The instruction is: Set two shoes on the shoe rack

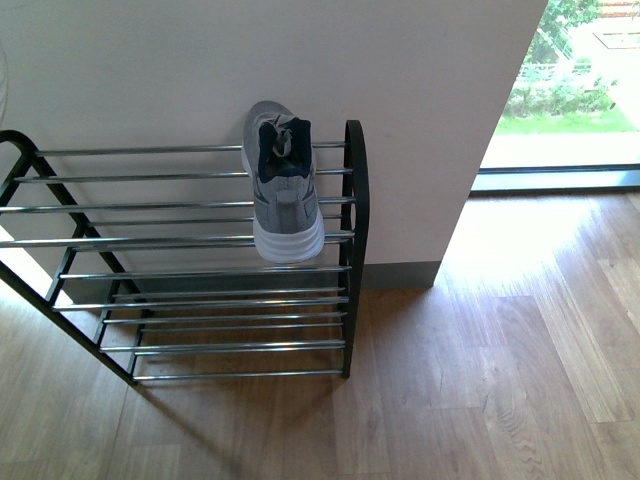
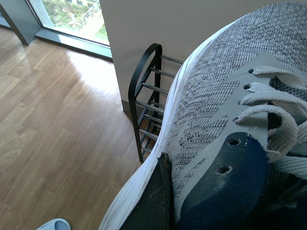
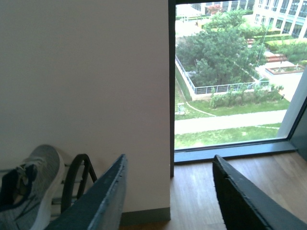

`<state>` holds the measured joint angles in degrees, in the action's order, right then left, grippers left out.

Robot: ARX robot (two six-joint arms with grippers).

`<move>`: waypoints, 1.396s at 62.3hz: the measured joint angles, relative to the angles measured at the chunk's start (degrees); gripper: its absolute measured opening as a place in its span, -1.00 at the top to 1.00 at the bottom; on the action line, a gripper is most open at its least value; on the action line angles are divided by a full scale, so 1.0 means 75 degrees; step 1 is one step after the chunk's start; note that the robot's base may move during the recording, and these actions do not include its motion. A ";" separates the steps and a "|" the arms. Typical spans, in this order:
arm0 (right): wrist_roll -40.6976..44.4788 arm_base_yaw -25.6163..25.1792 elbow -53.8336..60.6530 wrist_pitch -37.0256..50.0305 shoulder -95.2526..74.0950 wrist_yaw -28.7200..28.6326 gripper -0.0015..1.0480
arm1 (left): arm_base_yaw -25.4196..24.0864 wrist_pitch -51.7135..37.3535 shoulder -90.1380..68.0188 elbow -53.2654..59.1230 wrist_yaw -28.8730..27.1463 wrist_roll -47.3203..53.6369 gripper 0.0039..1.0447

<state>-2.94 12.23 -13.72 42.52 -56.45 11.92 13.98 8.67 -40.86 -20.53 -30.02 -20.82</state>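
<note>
Racked sneaker (image 1: pixel 283 190): on the rack's (image 1: pixel 357 180) top rods, at its 3 o'clock end in the front view, toe to 12.
Held sneaker (image 2: pixel 211 110): off the rack, filling the left wrist view.
Left hand (image 2: pixel 156 201): clenched on the held sneaker, one finger flat on its side by the navy collar.
Right hand (image 3: pixel 170 163): released, nothing between its fingers.
Handling: likely light; knit upper soft, sole stiffer; laces may snag on rods.
Best hold: collar or heel, where the wall seems firmest.

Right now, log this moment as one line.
left gripper: holds second grey sneaker | right gripper: open, empty | shoe rack: first grey sneaker on top tier, right end
</note>
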 joint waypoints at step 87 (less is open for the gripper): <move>0.0356 -0.1614 0.1684 -0.3410 0.5278 -0.1591 0.97 | 0.0006 0.0000 0.0000 0.0000 0.0006 0.0000 0.98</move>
<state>-0.27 0.12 -1.08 16.95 -16.86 -0.01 14.02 8.67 -40.86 -20.53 -29.98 -20.82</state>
